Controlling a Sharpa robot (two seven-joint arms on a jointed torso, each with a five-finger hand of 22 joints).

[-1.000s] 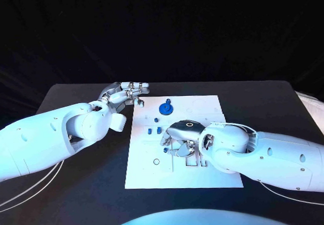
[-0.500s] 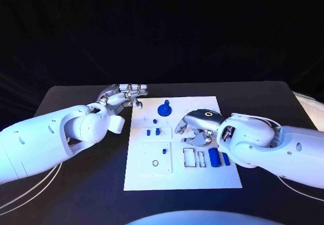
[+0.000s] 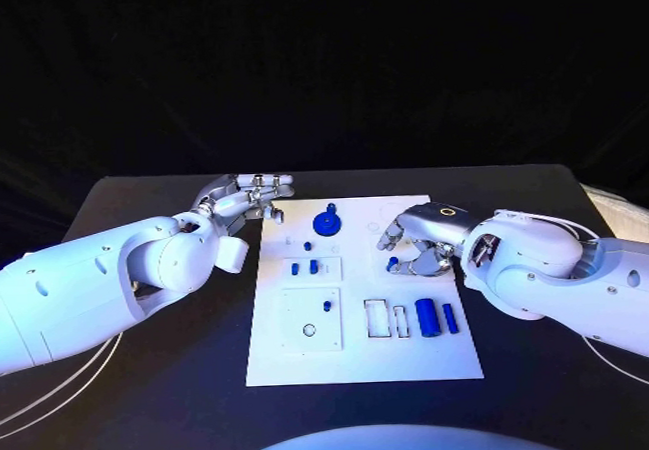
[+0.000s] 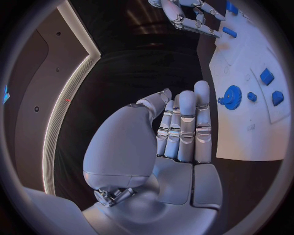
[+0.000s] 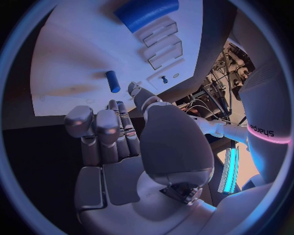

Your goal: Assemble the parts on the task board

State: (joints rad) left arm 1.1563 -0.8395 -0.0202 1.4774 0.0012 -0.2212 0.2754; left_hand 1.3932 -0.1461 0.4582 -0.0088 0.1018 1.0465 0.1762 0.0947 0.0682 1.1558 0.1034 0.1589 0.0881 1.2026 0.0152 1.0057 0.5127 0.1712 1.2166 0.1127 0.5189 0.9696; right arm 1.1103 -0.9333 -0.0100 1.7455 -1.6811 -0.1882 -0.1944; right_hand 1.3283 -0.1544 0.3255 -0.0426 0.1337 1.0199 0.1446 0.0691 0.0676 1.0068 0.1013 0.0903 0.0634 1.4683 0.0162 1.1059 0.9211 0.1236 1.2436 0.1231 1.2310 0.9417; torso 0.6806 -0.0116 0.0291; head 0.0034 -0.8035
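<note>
Head view is showing the right hand [image 3: 416, 243] curling its fingers over the task board [image 3: 362, 355], holding nothing, while the left hand [image 3: 244, 196] is keeping its straight fingers close together beside it.

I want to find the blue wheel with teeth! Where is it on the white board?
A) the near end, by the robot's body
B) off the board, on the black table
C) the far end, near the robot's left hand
C: the blue gear sits at the far end of the task board, close to the left hand.
</note>
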